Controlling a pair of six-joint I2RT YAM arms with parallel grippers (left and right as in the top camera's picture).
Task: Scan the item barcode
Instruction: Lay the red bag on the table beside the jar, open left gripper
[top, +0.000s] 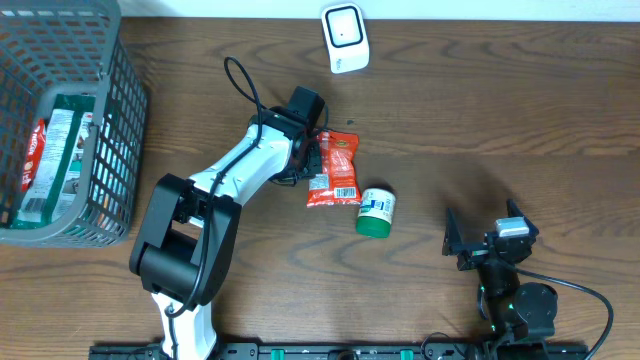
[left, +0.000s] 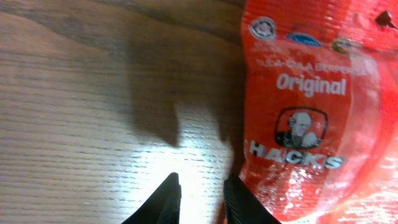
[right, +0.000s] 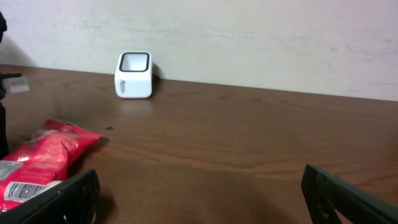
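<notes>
Bag (top: 337, 168) lies mid-table, long axis 12-to-6, just beside the left claw (left: 200, 198) at its 3 o'clock; jaws narrowly apart, nothing between. Left arm is nearer; right claw (right: 205, 202) gapes at 4

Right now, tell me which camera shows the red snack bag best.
Overhead. It shows nearly the whole red snack bag lying flat on the table, barcode label included. The left wrist view is a cropped close-up of its printed front; the right wrist view catches only one end at the left edge.
</notes>
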